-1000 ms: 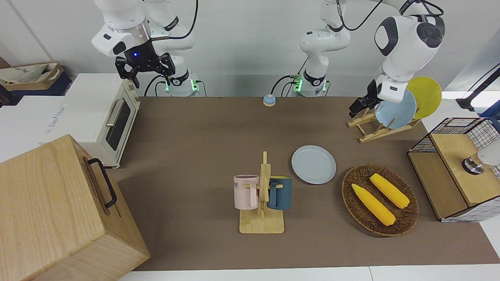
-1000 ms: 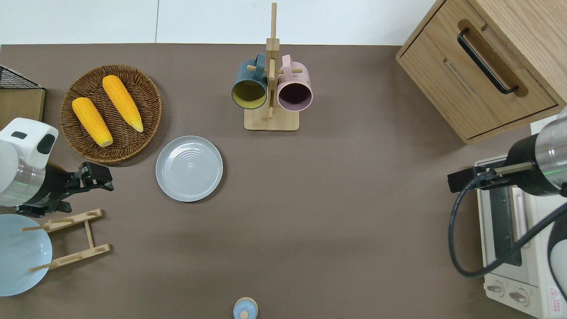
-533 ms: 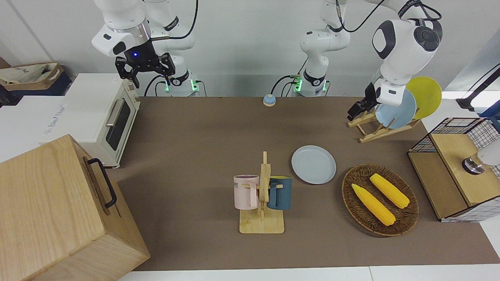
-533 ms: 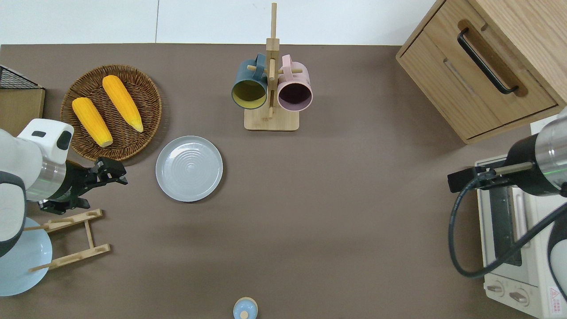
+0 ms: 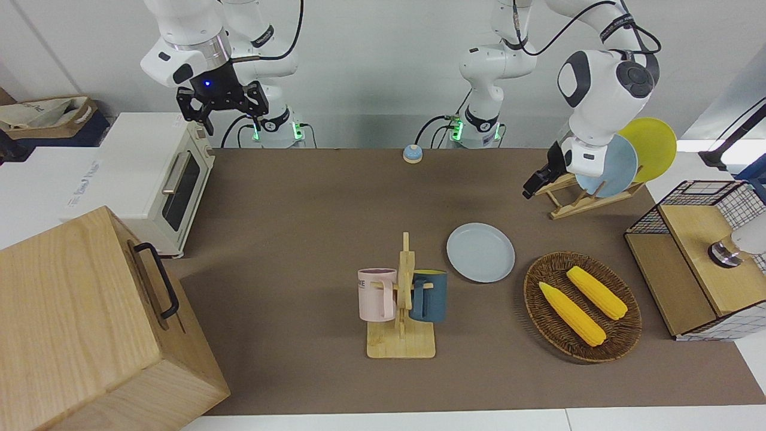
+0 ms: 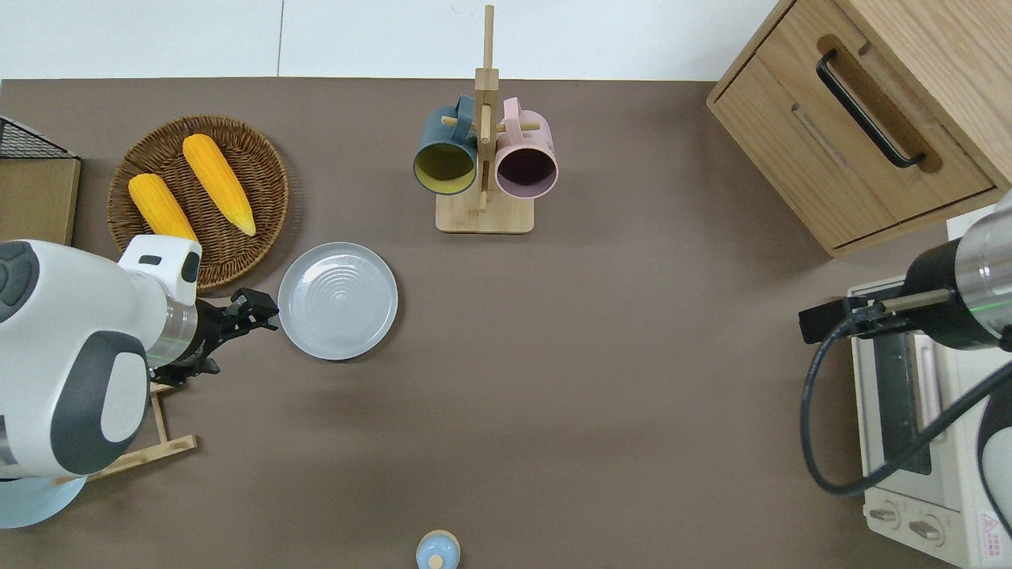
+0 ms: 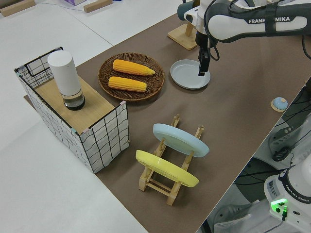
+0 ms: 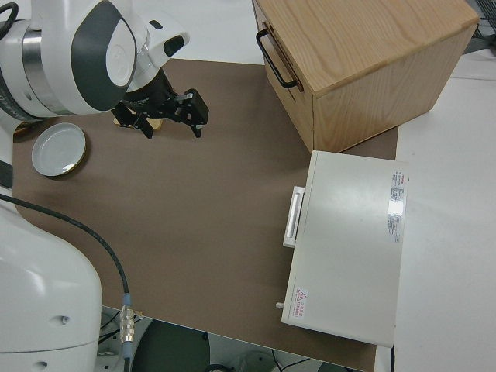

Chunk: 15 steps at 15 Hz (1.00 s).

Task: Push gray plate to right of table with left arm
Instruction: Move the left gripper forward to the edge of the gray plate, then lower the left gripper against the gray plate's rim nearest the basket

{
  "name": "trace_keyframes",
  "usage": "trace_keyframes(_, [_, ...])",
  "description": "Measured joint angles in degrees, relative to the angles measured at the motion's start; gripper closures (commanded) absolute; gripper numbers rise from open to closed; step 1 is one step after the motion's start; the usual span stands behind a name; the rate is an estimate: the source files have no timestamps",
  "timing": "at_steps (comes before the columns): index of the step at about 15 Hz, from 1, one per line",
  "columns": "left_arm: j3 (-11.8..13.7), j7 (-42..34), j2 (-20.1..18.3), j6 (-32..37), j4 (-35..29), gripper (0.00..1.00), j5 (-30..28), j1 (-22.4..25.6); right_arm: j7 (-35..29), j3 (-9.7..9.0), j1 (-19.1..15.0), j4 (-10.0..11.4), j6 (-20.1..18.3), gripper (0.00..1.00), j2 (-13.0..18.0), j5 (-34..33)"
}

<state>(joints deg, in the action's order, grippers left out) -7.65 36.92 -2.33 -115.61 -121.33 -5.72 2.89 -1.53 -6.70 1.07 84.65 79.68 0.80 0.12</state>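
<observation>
The left gripper (image 6: 251, 310), whose fingers are open, is up beside the gray plate (image 6: 337, 300) on its basket (image 6: 261, 162) side, so the push runs toward the mug rack's end of the surface.

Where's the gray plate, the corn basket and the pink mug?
gray plate (image 6: 337, 300), overhead view, its middle.
corn basket (image 6: 265, 170), overhead view, woven rim.
pink mug (image 5: 377, 294), front view, its side.

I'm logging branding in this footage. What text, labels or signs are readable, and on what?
"FRANKA EMIKA": on the left arm.
"ME": on the pink mug; the rest is hidden.
Lettering on the toaster oven top, its sticker and red warning triangle: too small to read.
</observation>
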Motion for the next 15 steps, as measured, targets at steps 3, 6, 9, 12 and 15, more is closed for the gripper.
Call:
trace_keyframes(3, [0.0,1.1,0.0,-5.6,-3.7,0.02,0.0,-0.2,0.0,0.00,0.0,0.0,0.0,0.017,0.0,0.0])
trace_keyframes(6, [0.0,3.0,0.0,-10.8,-7.1,0.02,0.0,-0.6,0.0,0.00,0.0,0.0,0.0,0.017,0.0,0.0])
trace_keyframes(9, [-0.1,5.6,0.2,-16.4,-10.2,0.02,0.0,-1.9,0.0,0.00,0.0,0.0,0.0,0.017,0.0,0.0])
trace_keyframes(12, [-0.1,8.0,0.9,-19.7,-12.0,0.02,0.0,-3.7,0.0,0.00,0.0,0.0,0.0,0.017,0.0,0.0])
trace_keyframes(15, [-0.1,9.0,2.5,-21.9,-12.6,0.02,0.0,-4.9,0.0,0.00,0.0,0.0,0.0,0.017,0.0,0.0])
